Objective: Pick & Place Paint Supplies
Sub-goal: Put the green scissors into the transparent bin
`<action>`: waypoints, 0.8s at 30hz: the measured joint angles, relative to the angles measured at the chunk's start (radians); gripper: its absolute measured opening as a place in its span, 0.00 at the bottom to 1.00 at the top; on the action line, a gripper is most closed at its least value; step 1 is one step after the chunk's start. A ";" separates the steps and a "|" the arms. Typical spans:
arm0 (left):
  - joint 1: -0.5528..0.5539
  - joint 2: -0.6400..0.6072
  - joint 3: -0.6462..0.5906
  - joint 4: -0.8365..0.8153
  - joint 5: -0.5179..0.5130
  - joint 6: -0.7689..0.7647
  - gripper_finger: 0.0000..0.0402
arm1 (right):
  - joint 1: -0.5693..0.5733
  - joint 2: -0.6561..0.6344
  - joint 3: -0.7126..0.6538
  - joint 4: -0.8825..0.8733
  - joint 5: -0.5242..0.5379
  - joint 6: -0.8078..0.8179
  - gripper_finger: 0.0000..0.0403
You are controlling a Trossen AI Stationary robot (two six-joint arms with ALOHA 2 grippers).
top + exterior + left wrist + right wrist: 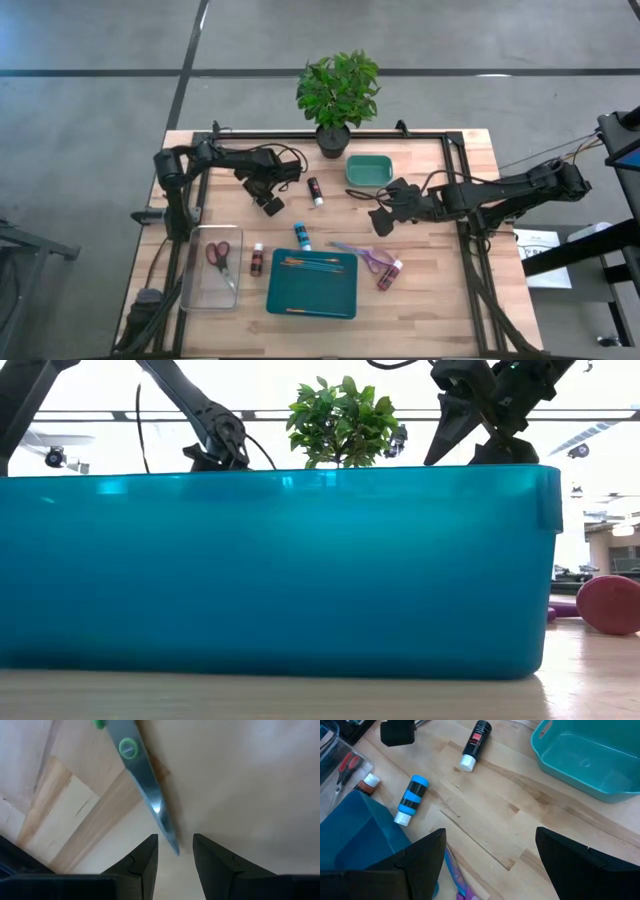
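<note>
My left gripper [268,203] [175,842] hangs open over the table's left-middle. The tip of a steel scissors blade [150,795] with a green pivot reaches between its fingertips, with a gap on both sides. My right gripper [383,218] [490,850] is wide open above bare wood, right of centre. A black bottle [315,190] [474,745], a blue bottle [302,237] [411,799], a dark red bottle [257,260] and a pinkish bottle [390,273] lie on their sides on the table. Thin brushes [310,263] lie in the teal tray [340,300].
A small green bin [370,170] [590,760] and a potted plant [335,95] stand at the far side. A clear container [195,280] with red scissors [220,258] sits near left. Purple scissors [360,255] lie right of the tray. The tray wall [280,570] fills the low view.
</note>
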 joint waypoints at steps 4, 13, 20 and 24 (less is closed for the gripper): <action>0.002 0.000 -0.017 0.019 0.000 0.000 0.32 | 0.000 0.000 0.000 0.000 0.000 0.000 0.75; 0.016 -0.002 -0.026 0.040 0.007 0.054 0.32 | 0.000 0.000 0.000 0.000 -0.001 0.016 0.75; 0.051 -0.002 -0.026 0.049 0.060 0.137 0.32 | 0.000 0.000 0.000 0.001 -0.006 0.019 0.75; 0.073 -0.002 -0.027 0.052 0.088 0.183 0.32 | 0.000 0.000 0.000 0.001 -0.011 0.023 0.75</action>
